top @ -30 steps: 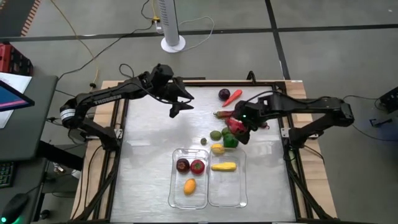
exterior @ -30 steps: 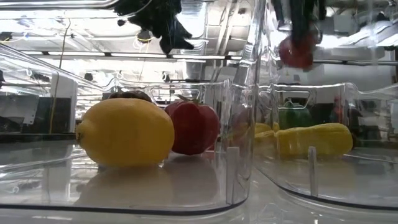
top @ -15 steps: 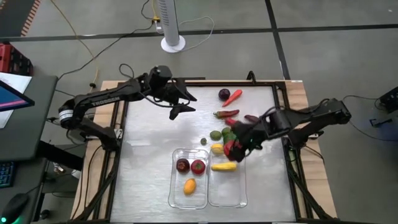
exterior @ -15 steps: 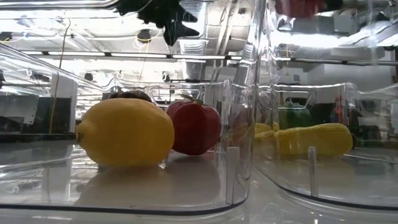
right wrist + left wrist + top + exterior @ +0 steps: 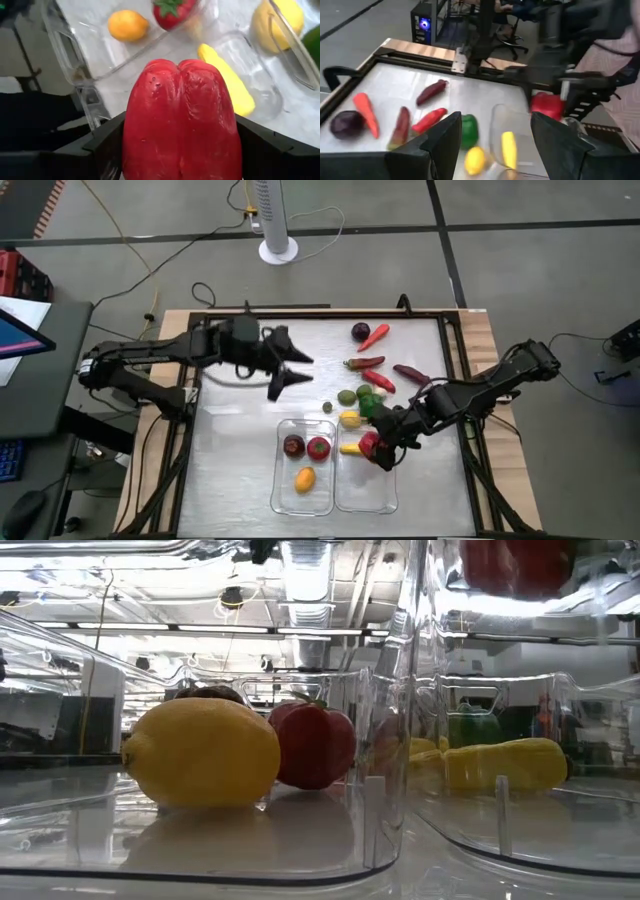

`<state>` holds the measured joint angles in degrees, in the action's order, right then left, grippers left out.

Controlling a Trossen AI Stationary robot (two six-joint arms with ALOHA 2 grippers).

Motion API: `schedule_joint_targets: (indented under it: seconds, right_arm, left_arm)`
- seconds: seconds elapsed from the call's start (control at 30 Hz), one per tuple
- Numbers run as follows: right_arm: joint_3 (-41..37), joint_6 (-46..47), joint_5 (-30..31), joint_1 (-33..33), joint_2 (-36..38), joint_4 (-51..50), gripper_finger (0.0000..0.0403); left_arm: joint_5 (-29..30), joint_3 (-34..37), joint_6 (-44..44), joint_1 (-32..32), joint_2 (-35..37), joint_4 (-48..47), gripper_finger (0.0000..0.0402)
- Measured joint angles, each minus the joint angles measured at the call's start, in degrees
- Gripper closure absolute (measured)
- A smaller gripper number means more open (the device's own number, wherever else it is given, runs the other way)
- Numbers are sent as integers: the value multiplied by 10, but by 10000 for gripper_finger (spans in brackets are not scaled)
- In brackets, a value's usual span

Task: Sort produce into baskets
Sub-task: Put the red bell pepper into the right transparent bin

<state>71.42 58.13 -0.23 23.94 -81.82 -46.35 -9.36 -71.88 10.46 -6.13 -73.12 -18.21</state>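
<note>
Above the right-hand tub, a red pepper hangs in the right claw.

Between the two dark fingers of the right gripper (image 5: 375, 447) the red pepper (image 5: 182, 120) is pinched by its sides, held over the right basket (image 5: 366, 498), with the yellow corn (image 5: 353, 448) lying in that tub directly beneath the claw and the left basket (image 5: 282, 490) with its lemon (image 5: 305, 478), tomato and dark round fruit just beside. Green pieces, a yellow one and chillies (image 5: 368, 363) lie on the table on the far side of the claw. Left gripper (image 5: 283, 372) moves well apart, fingers spread and empty. Likely risks: the smooth, rounded pepper may slip before release; dropped from height it could bounce off the corn or the rim and land outside the tub.
</note>
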Motion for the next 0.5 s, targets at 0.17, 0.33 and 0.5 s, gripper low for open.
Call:
schedule_joint_targets:
  seconds: [0.17, 0.33, 0.5]
  right_arm:
    - [-15, -10, 1, 1, -1, 73, 76]
    - [-15, -17, 8, 4, 0, 118, 76]
    - [-15, 28, 19, -2, 0, 126, 76]
  left_arm:
    - [82, 0, 73, 90, 1, -1, 178]
    - [138, 0, 119, 161, 1, 17, 178]
    - [193, 0, 170, 208, 1, 11, 178]
